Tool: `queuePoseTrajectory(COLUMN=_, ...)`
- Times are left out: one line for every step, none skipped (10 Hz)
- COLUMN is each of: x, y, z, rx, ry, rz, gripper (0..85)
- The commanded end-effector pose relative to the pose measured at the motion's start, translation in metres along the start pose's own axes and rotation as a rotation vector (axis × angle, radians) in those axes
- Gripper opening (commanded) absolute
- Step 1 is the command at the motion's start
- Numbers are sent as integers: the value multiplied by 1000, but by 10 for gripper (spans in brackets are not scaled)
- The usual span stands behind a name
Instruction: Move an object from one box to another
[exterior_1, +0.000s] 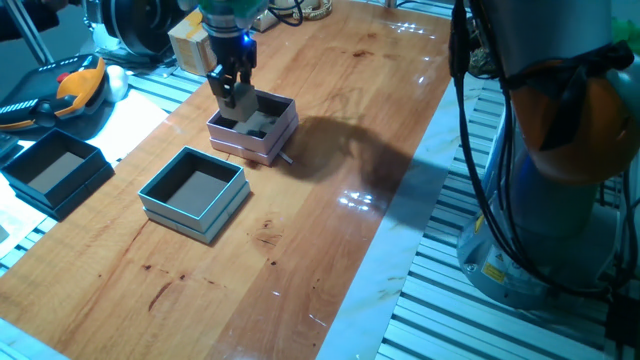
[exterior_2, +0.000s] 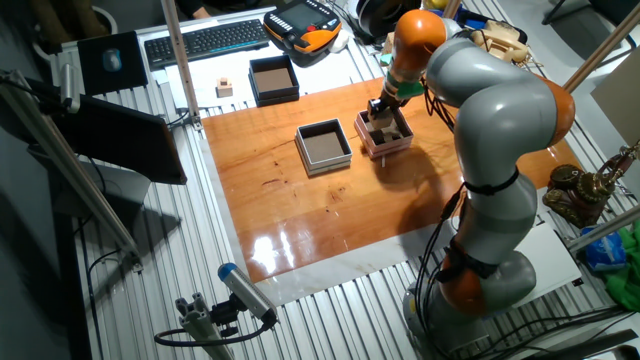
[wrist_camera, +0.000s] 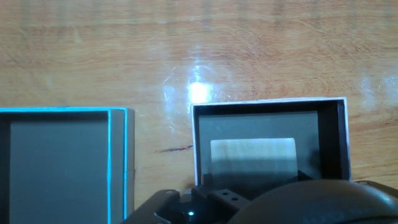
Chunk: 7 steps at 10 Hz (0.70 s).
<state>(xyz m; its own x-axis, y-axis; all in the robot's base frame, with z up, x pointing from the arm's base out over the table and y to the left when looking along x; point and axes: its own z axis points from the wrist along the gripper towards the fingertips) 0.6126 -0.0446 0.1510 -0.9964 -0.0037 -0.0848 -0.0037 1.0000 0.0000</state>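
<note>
I see a pale rectangular wooden block (wrist_camera: 252, 151) held over the brown floor of the square shallow pink-lilac box (exterior_1: 272, 146), visible in the hand view. The black two-finger gripper (exterior_1: 234, 95) reaches down into this box; in one fixed view its fingers (exterior_1: 241, 92) stand parted over the box floor, pressed on the block, though the hand view hides them behind the dark gripper body. The block appears to be held in the hand. The grey-and-orange arm (exterior_2: 480, 100) arches over from the table edge, wrist pointing nearly straight down. Just beside the pink-lilac box, apart from it, sits the square shallow teal-blue box (exterior_1: 188, 215) with its dark brown inside. Both rest on the glossy wooden tabletop (exterior_1: 330, 190). A black square box (exterior_1: 60, 190) sits off the wood, on the slatted frame.
</note>
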Motion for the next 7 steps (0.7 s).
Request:
queuePoseTrajectory(x=0, y=0, z=0, rx=-1, ry=-3, rz=2, gripper=0)
queuePoseTrajectory(x=0, y=0, z=0, rx=-1, ry=-4, rz=3, gripper=0)
queuePoseTrajectory(x=0, y=0, z=0, rx=-11, ry=15, rz=9, gripper=0)
queuePoseTrajectory(x=0, y=0, z=0, rx=-14, ry=25, rz=1, gripper=0)
queuePoseTrajectory(x=0, y=0, z=0, rx=8, ry=15, rz=-2, gripper=0)
queuePoseTrajectory(x=0, y=0, z=0, rx=47, ry=-2, rz=19, gripper=0)
queuePoseTrajectory(x=0, y=0, z=0, rx=74, ry=-24, rz=59, gripper=0)
